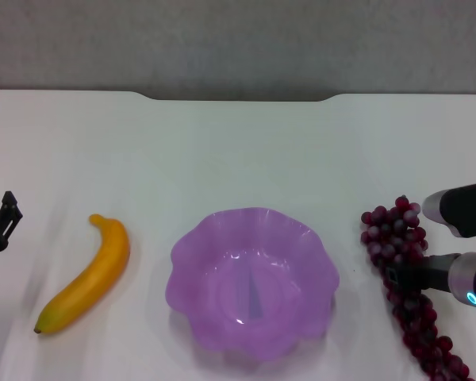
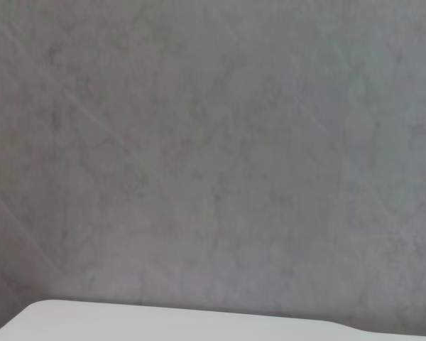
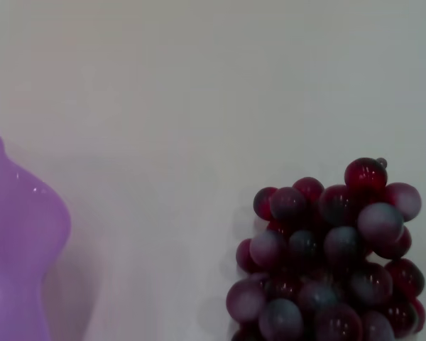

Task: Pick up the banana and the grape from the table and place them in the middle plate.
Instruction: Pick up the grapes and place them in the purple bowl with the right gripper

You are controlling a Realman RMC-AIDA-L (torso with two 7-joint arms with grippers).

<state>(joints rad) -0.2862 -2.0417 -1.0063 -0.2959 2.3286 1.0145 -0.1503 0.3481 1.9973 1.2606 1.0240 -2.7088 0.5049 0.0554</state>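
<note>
The yellow-orange banana (image 1: 91, 274) lies on the white table (image 1: 238, 151), left of the purple scalloped middle plate (image 1: 192, 248), which holds nothing. The long bunch of dark red-purple grapes (image 1: 390, 232) lies to the right of the plate. My right gripper (image 1: 401, 276) reaches in from the right edge and sits over the middle of the bunch. The right wrist view shows the far end of the grapes (image 3: 326, 256) close up and the plate's rim (image 3: 18, 234). My left gripper (image 1: 1, 222) is at the far left edge, apart from the banana.
The table's far edge has a shallow notch (image 1: 238, 97) in front of a grey wall. The left wrist view shows only that wall and a strip of table edge (image 2: 128, 323).
</note>
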